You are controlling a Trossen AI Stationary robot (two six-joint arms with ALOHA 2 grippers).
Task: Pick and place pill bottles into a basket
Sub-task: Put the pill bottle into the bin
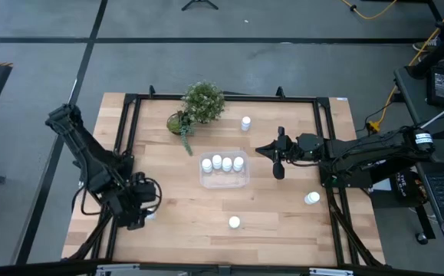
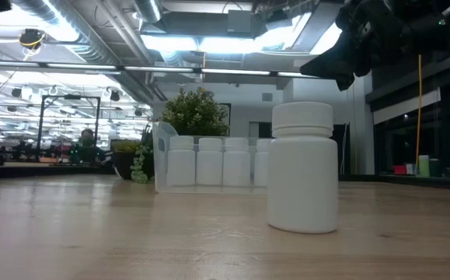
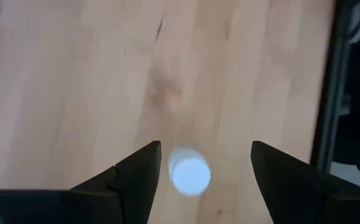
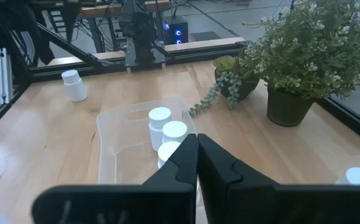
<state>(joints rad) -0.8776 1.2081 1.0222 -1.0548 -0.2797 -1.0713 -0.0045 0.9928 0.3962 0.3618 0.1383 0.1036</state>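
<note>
The clear basket (image 1: 224, 181) stands mid-table with several white pill bottles (image 1: 227, 162) upright in a row; it also shows in the right wrist view (image 4: 114, 140) and the low view (image 2: 161, 155). Loose bottles stand upright at the far side (image 1: 246, 123), near right (image 1: 312, 198) and near middle (image 1: 235, 222), the last large in the low view (image 2: 302, 167). My left gripper (image 1: 145, 211) is open at the near left, its fingers (image 3: 136, 177) on either side above another bottle (image 3: 190, 175). My right gripper (image 4: 196, 140) (image 1: 268, 151) is shut and empty, raised just right of the basket.
A small potted green plant (image 1: 200, 103) stands at the far side, behind the basket, with a trailing sprig (image 1: 185, 138). A black metal frame (image 1: 122, 130) runs round the table's edges. A loose bottle stands on the wood between the basket and the near edge.
</note>
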